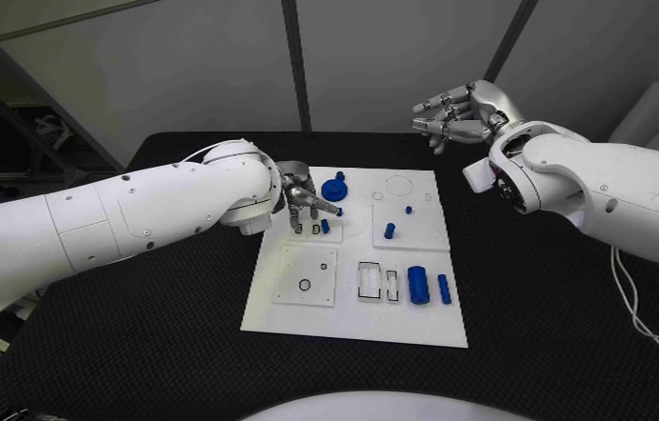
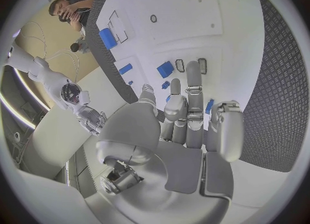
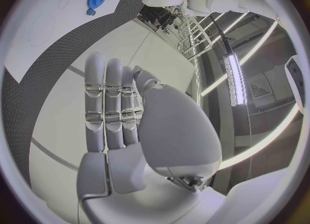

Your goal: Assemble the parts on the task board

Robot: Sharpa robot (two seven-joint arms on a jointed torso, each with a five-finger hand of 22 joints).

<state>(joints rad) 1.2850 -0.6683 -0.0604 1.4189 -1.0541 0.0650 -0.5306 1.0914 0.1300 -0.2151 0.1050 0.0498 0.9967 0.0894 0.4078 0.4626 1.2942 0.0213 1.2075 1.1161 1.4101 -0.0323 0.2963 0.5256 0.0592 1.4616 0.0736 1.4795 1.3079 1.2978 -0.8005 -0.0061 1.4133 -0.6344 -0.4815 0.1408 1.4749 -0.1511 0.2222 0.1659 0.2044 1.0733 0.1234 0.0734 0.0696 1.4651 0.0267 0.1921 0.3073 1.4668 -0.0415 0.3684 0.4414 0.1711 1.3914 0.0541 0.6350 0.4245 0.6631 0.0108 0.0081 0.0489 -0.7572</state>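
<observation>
At the near edge of the task board we see two blue cylinders lying side by side near the right corner, next to some rectangular slots. A little farther, in the middle of the board, two small blue pegs stand in a raised square plate. We judge that all these parts are light, stiff and smooth plastic, so they can slip; it is better to pinch a cylinder across its middle and a peg at its top with the fingertips.

Toward the far left corner of the board, our left hand reaches down with the fingers pointing at the board, above small blue pieces and just near a blue gear. In the left wrist view the fingers are mostly straight and a little apart, and we see nothing clamped between them, so we judge the hand released, well above the board.

Farthest, beyond the far right corner of the board, our right hand hangs in the air above the black table, fingers loosely extended, holding nothing.
</observation>
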